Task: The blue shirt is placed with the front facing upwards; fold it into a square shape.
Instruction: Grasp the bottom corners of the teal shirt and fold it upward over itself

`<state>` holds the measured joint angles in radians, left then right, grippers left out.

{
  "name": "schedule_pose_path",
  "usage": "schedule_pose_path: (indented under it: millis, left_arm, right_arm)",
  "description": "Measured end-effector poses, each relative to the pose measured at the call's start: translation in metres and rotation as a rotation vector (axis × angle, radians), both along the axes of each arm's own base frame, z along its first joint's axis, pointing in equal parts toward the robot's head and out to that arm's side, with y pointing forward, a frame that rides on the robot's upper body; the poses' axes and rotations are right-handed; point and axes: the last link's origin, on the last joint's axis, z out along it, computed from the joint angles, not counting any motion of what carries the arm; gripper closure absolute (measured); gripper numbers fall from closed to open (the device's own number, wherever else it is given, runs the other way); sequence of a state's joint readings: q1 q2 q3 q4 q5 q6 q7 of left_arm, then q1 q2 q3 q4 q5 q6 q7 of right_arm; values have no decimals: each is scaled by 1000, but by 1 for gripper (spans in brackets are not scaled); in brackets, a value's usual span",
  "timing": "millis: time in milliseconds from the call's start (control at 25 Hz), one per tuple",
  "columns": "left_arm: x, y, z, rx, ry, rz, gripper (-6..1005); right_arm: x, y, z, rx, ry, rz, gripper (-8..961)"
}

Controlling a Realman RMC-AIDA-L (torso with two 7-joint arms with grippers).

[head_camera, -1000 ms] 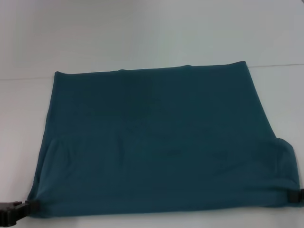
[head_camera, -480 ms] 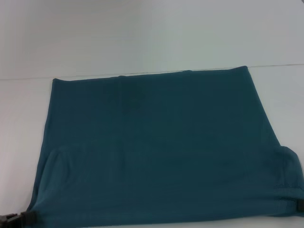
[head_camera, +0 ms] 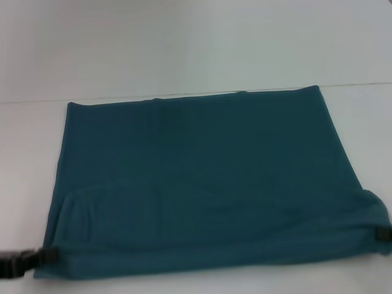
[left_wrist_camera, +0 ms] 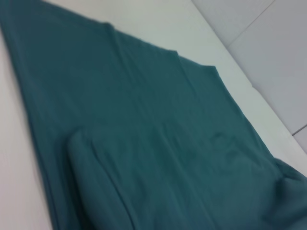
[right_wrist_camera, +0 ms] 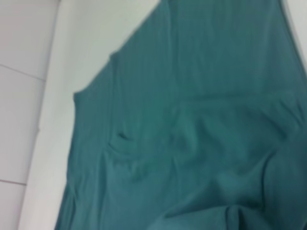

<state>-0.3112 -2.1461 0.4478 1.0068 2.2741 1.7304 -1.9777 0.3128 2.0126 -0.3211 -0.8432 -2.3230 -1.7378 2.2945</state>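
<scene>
The blue shirt [head_camera: 202,177], soft matte teal cotton, lies on the white table [head_camera: 184,49] with its near edge held up, as a broad rectangle, plain side up. The left gripper [head_camera: 38,258] and right gripper [head_camera: 381,234] pinch its near corners, where a rounded fold bulges.

A big white table [head_camera: 184,49] fills the view — flat and plain. A thin dark line [head_camera: 361,84] runs across it, from side to side.
</scene>
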Motion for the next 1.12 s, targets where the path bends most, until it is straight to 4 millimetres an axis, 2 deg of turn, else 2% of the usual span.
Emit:
schedule_pose_path:
  millis: [160,200,280,640,920,1120]
  left_arm:
    - [5,25,1,10,8,-12,973]
    - [5,25,1,10,8,-12,973]
    - [8,51,5,40,44,9,973]
    - [19,116,2,124,162,36,973]
    - [37,160,-9,215,291,12,974]
    - [47,179,-13,269,351,-1,974]
  right_arm:
    - [-5,26,2,32,-2,13,864]
    - [-7,32,2,40,-8,16,863]
    - [-11,45,4,60,-25,23,863]
    - [-25,107,8,159,-131,19,859]
    - [-41,140,1,189,-224,37,856]
    - [-48,159,-3,222,-272,34,854]
